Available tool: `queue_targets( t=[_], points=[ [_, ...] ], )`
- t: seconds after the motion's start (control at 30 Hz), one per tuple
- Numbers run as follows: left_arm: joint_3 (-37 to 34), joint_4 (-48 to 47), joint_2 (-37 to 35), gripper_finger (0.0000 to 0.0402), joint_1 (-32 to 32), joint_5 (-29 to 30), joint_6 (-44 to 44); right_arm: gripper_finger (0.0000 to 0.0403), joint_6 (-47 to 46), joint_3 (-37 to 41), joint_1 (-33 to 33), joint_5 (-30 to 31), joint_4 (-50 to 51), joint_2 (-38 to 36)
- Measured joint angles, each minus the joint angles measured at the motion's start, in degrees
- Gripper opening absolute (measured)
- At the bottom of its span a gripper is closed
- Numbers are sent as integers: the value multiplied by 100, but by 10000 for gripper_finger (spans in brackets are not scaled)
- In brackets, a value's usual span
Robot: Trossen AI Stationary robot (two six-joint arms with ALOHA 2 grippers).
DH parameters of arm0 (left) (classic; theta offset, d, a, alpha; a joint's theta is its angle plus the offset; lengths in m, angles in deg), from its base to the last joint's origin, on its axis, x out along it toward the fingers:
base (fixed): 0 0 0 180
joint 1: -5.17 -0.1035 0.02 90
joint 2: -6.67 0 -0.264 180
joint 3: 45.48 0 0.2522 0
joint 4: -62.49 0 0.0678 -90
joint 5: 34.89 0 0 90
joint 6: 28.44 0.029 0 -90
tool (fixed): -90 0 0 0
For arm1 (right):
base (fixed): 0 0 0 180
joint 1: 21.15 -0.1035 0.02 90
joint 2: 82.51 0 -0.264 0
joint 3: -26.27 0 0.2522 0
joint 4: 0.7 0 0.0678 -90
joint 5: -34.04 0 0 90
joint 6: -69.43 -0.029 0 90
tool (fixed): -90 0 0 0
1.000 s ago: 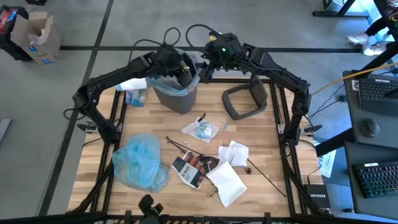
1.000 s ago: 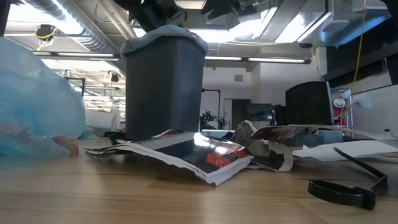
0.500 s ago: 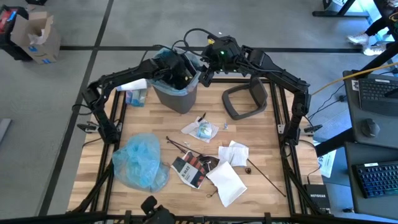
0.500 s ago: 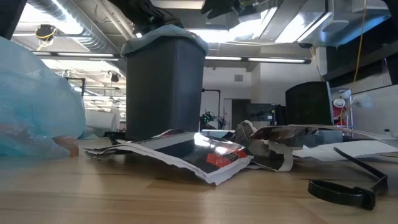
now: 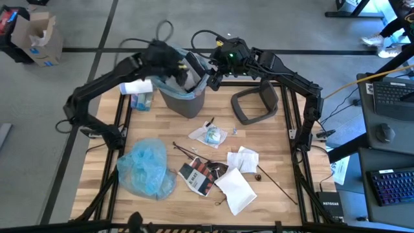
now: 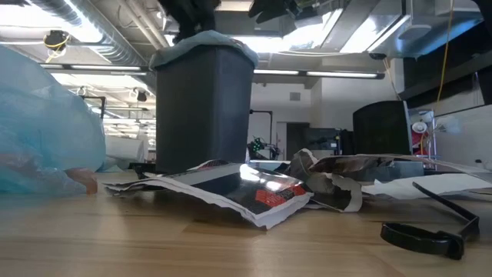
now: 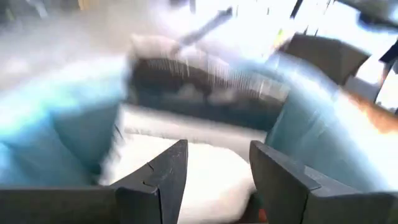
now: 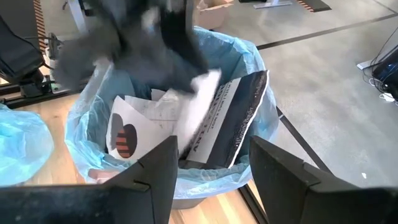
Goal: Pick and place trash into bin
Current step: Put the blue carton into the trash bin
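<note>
Bin (image 5: 184, 97) was seen at the table's 12 o'clock, trash (image 8: 205, 118) inside. Left gripper (image 5: 184, 65) was held over the rim, fingers spread, nothing grasped. Right gripper (image 5: 210, 79) was at the bin's 3 o'clock, parted, empty. More trash (image 5: 213, 171) lay toward 6 o'clock.

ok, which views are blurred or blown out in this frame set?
Left wrist view: heavy motion blur, top washed out by glare; only the left gripper with its open fingers is sharp. Right wrist view: the left arm over the dark grey tapered plastic bin is smeared, the trash inside readable. Low view: ceiling lights clip behind the bin; glare on the red-black-white printed packet. High view: even light.
</note>
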Motion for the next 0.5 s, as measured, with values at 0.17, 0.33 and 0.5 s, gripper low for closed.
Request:
queue_targets(
  t=[0.17, 0.33, 0.5],
  points=[
    [4, 977, -86, 166, -38, -42, 237, 186, -10, 0, 0, -1, -24, 0],
    [4, 1580, 293, 166, -36, -105, 404, 186, -18, 0, 0, -2, -26, 0],
    [-7, 1873, 664, 166, -82, -105, 437, 186, -51, 0, -37, -3, 53, 0]
  ],
)
